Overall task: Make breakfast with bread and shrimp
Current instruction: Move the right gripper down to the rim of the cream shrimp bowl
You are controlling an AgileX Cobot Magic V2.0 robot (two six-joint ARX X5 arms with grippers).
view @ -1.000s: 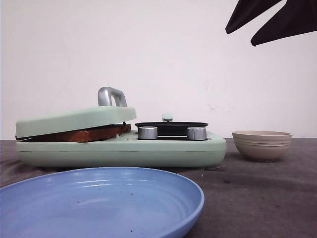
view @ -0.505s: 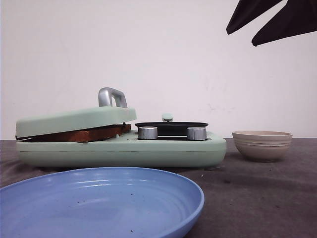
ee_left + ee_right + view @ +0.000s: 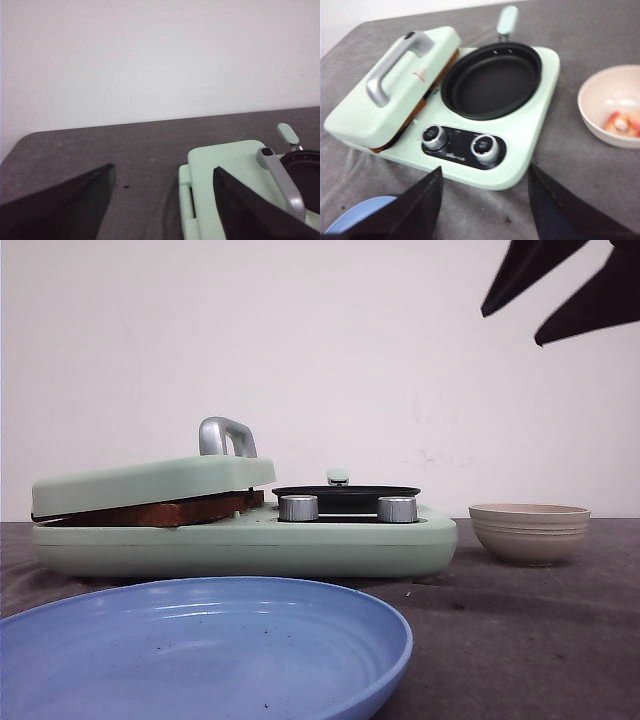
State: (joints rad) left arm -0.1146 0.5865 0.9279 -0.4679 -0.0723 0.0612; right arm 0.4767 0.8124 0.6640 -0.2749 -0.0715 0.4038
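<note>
The bread (image 3: 160, 511) is clamped under the shut mint-green lid (image 3: 150, 483) of the breakfast maker, and only its brown crust edge (image 3: 418, 113) shows. Orange-pink shrimp (image 3: 622, 123) lie in the beige ribbed bowl (image 3: 600, 90), which stands to the right of the maker (image 3: 528, 532). My right gripper (image 3: 510, 328) hangs high at the upper right, open and holding nothing. In its wrist view it (image 3: 485, 169) looks down over the knobs (image 3: 484, 145). My left gripper (image 3: 162, 172) is open and empty, above the table at the lid's left edge (image 3: 220, 170).
An empty black round pan (image 3: 492, 80) sits in the right half of the maker (image 3: 300, 545). A grey handle (image 3: 226, 434) stands on the lid. A large blue plate (image 3: 200, 650) lies in front, near the table's front edge. A pale wall is behind.
My right gripper has shifted a little to the right and downward in the front view. The maker, bowl and plate have not moved.
</note>
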